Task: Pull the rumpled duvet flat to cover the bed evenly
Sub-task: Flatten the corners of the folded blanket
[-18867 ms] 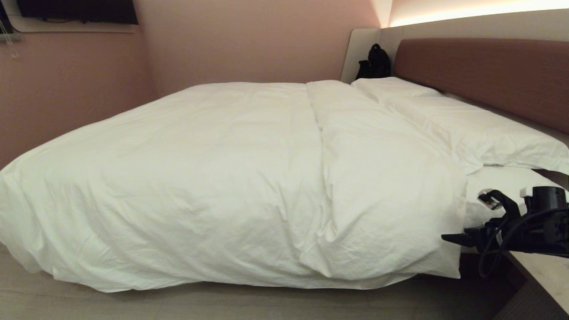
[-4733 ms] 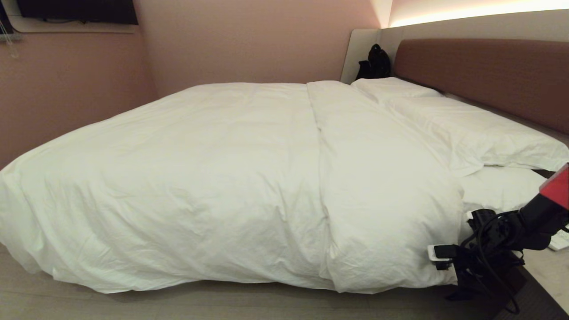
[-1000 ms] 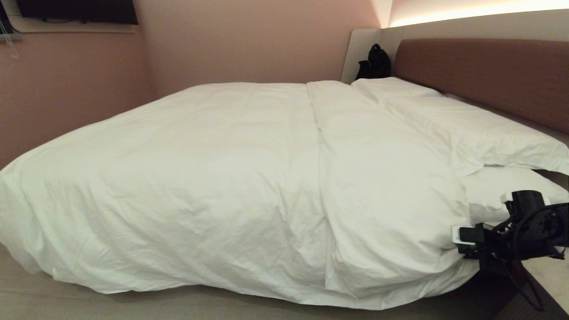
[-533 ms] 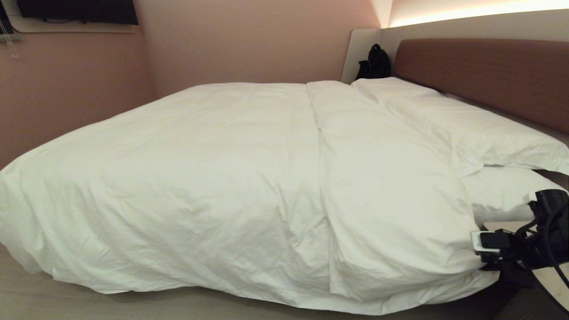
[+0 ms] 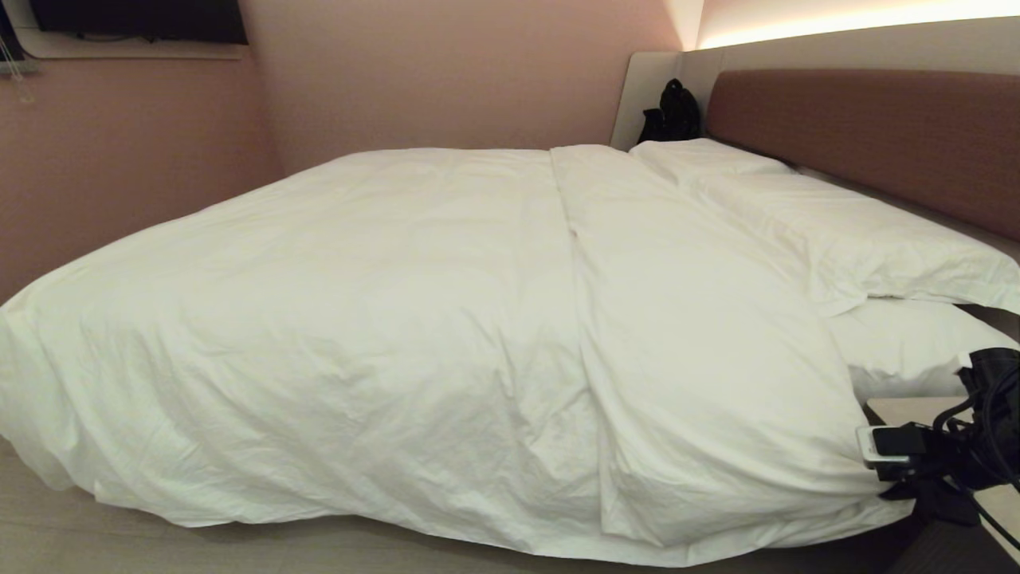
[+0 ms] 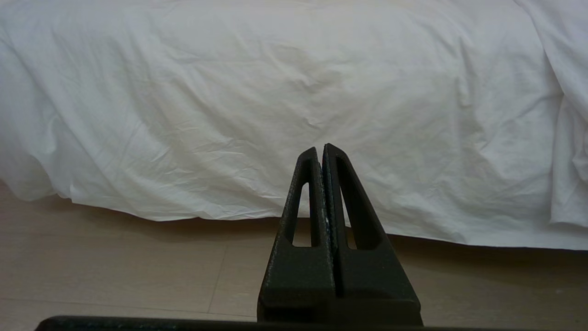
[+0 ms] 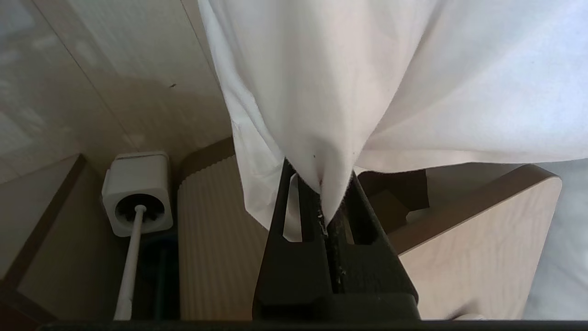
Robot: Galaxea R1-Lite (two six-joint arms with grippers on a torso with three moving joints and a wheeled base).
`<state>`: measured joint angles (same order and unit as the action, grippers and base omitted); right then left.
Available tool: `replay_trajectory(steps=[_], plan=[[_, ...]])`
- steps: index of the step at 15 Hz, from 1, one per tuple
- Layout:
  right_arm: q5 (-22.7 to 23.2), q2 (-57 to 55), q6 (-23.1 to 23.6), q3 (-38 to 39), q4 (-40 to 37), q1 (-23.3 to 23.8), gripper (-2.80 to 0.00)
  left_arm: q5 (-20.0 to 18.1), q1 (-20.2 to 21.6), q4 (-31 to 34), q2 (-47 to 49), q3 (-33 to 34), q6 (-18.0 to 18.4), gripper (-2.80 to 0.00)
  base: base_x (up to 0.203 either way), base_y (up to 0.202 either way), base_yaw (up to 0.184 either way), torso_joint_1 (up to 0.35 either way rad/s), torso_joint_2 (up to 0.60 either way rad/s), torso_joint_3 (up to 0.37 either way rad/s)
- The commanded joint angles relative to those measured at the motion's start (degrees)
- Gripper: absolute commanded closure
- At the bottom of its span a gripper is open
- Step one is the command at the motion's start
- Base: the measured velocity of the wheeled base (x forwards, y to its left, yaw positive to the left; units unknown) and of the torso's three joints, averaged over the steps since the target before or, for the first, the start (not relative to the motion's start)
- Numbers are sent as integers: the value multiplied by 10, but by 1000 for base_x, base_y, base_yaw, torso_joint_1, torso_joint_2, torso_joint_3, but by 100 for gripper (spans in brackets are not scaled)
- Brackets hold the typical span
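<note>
The white puffy duvet (image 5: 446,319) lies over most of the bed, whose reddish-brown headboard (image 5: 861,135) runs along the right. My right gripper (image 5: 883,466) is at the duvet's near right corner, low beside the bed. In the right wrist view this gripper (image 7: 321,177) is shut on a pinched fold of the duvet (image 7: 367,82), and the cloth is drawn taut from the jaws. My left gripper (image 6: 320,149) is shut and empty, held a little above the floor and facing the duvet's hanging side (image 6: 275,92); it is out of the head view.
Two white pillows (image 5: 861,239) lie along the headboard. A pale wooden nightstand (image 5: 916,408) stands right behind the right gripper. A white plug (image 7: 136,193) with a cord sits by the ribbed side of the nightstand. A black bag (image 5: 673,112) is in the far corner.
My right gripper has moved right and slightly down with the duvet's corner in it. That corner now reaches further right and hangs lower over the bed's side. The left arm has not moved.
</note>
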<state>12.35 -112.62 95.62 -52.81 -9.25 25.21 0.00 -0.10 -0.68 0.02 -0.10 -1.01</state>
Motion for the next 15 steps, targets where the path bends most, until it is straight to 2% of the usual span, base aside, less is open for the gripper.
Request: replay_trajectory(steps=[1,7,8,15], plan=[[-1,-14,5,-10,1,1,0,0,0,0,0,0,0,0,0,0,0,0,0,0],[-22,-41,5,-41,2,8,0,0,0,0,0,0,0,0,0,0,0,0,0,0],[-22,-43,3,-41,1,8,-280,0,0,0,0,0,0,0,0,0,0,0,0,0],[-11,-2,-7,-22,-4,7,-280,0,0,0,0,0,0,0,0,0,0,0,0,0]])
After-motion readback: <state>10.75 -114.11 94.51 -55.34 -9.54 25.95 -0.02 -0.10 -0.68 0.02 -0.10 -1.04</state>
